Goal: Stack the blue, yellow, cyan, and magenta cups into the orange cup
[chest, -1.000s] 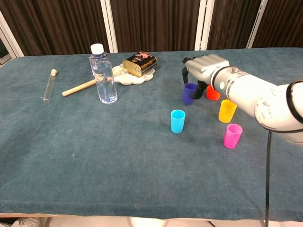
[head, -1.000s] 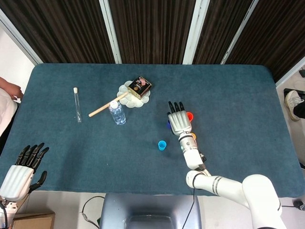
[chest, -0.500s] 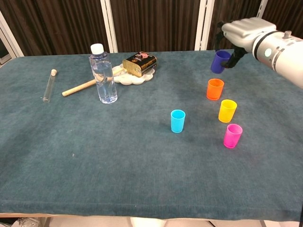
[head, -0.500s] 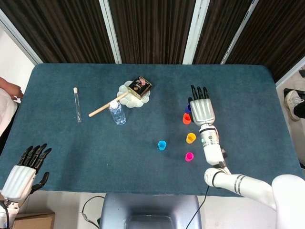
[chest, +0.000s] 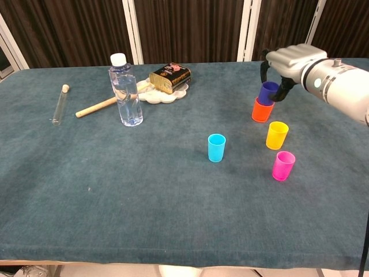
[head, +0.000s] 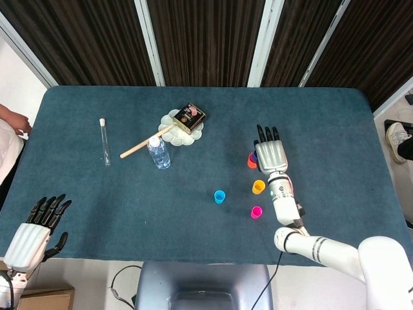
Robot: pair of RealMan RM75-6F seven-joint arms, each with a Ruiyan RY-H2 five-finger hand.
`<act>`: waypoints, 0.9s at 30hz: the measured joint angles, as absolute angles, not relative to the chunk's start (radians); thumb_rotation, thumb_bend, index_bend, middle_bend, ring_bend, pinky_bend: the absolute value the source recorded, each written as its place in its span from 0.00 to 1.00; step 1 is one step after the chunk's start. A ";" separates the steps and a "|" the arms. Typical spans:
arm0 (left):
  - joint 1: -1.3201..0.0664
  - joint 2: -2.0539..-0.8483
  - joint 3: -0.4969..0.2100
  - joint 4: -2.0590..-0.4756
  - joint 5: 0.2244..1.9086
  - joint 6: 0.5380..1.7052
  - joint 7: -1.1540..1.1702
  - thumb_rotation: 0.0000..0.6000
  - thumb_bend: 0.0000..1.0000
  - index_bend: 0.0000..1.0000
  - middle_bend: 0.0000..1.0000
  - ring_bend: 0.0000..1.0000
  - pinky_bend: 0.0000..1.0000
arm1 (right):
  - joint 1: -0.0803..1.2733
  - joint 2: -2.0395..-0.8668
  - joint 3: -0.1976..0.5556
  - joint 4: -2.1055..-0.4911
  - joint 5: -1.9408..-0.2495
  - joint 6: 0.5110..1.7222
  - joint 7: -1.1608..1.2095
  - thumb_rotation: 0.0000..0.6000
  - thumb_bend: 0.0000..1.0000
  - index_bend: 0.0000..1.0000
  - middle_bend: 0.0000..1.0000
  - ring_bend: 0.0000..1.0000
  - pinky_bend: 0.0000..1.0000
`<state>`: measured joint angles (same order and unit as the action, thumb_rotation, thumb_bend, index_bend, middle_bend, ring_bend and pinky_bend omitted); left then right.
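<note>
My right hand (chest: 291, 62) (head: 271, 155) grips the dark blue cup (chest: 268, 92) (head: 254, 155), whose bottom sits in the mouth of the orange cup (chest: 262, 111) (head: 251, 162). The yellow cup (chest: 277, 135) (head: 258, 187) stands just in front of the orange one. Nearer still is the magenta cup (chest: 283, 165) (head: 256, 212). The cyan cup (chest: 217, 148) (head: 219, 196) stands alone to the left of them. My left hand (head: 35, 226) hangs off the table's near left corner, fingers apart and holding nothing.
A water bottle (chest: 125, 92) stands at the middle left. Behind it lie a white plate (chest: 164, 94) bearing a dark tin box (chest: 170, 77), and a wooden stick (chest: 97, 107). A glass tube (chest: 59, 104) lies further left.
My right hand lifted the blue cup from the table, carried it right above the orange cup, then lowered it into the orange cup's mouth. The left hand barely moved.
</note>
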<state>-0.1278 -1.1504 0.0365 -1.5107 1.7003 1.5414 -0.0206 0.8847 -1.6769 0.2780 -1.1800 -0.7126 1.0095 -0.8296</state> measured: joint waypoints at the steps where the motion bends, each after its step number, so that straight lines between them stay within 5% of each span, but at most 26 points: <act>1: -0.127 -1.150 0.037 -1.510 1.701 1.544 -0.022 1.00 0.47 0.00 0.00 0.00 0.06 | 0.885 -1.675 0.277 -1.184 -0.700 1.005 -0.837 1.00 0.50 0.18 0.00 0.00 0.00; 8: -0.123 -1.148 0.037 -1.507 1.702 1.554 -0.029 1.00 0.47 0.00 0.00 0.00 0.06 | 0.856 -1.605 0.262 -1.326 -0.730 1.005 -0.794 1.00 0.46 0.09 0.00 0.00 0.00; 18: -0.125 -1.153 0.038 -1.512 1.701 1.543 -0.012 1.00 0.47 0.00 0.00 0.00 0.06 | 0.706 -1.322 0.096 -1.679 -1.066 1.032 -0.600 1.00 0.43 0.26 0.00 0.00 0.00; 27: -0.132 -1.160 0.044 -1.516 1.706 1.527 0.003 1.00 0.47 0.00 0.00 0.00 0.06 | 0.698 -1.382 0.071 -1.555 -1.065 0.986 -0.575 1.00 0.43 0.35 0.00 0.00 0.00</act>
